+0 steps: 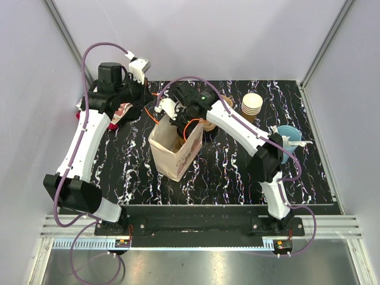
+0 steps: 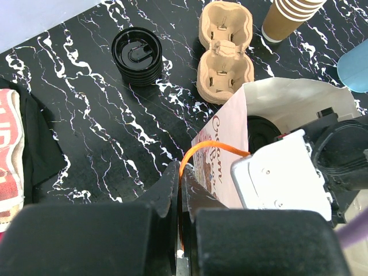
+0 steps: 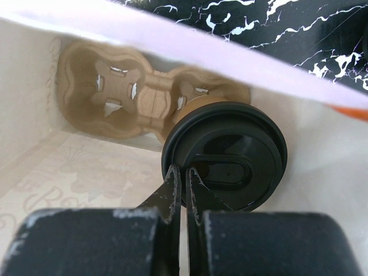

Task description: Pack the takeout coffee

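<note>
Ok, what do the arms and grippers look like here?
The left arm and right arm are white shells with black joints, each trailed by a purple cable. The left gripper and right gripper are black, thin-tipped and scuffed. A green light shows on the right wrist.

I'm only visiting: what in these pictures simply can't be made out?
Brown paper cup with round black lid: body mostly hidden under the lid, right wrist view.
Contents of the white printed paper bag: mostly covered by the right arm, top view.
Red-and-white cloth: cut off by the left edge, left wrist view.
</note>
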Controlling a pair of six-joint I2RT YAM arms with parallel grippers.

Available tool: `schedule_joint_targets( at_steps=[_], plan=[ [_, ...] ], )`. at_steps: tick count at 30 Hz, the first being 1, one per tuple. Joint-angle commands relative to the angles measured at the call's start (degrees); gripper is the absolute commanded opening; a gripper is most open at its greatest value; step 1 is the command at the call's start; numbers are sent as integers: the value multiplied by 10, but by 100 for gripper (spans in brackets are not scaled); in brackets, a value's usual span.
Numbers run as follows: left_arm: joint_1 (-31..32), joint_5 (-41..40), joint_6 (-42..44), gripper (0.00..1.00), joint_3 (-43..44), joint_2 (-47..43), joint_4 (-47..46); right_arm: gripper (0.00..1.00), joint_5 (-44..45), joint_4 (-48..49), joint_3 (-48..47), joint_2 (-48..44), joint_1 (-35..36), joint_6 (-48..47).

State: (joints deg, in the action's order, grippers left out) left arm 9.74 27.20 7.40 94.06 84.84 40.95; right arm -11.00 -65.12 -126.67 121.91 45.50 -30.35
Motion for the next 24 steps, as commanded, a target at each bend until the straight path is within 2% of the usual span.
schedule_joint_targets(
  at_steps=[1, 24],
  plan=[
    [-3, 10, -4, 0, -1, -20, -28, 0, 10, 34, 5, -30, -7, 10],
    [-2, 20, -5, 0, -1, -18, -29, 0, 4, 55, 26, -31, -8, 15]
  ],
)
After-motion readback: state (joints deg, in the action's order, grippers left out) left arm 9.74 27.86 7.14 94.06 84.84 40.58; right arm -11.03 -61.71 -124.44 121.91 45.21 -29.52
